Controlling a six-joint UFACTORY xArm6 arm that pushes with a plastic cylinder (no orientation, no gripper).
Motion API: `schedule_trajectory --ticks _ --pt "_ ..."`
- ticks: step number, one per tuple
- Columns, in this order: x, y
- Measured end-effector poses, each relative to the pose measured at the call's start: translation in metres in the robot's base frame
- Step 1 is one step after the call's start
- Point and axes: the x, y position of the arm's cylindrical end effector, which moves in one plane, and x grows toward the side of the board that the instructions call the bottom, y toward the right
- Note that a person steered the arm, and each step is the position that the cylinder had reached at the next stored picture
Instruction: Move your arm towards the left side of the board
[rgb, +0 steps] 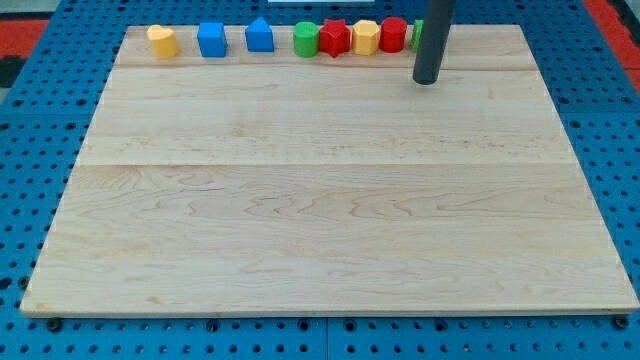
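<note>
Camera view: my tip (427, 80) is set just below the partly hidden green block. No claw is fitted, so its state cannot be told.

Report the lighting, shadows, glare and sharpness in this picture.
Camera view: even, diffuse light; the wooden board shows grain without glare, and no strong shadows fall under my tip, which stands near the view's top right, just below the row of blocks. Camera view: focus is sharp, the blocks' edges crisp; the board's sides converge toward the view's top through perspective.
</note>
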Motion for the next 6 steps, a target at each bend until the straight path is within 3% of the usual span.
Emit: schedule_trajectory --ticks 3,4,6 --pt "0.0 0.001" --pt "0.018 -0.04" --pt "0.035 -0.224"
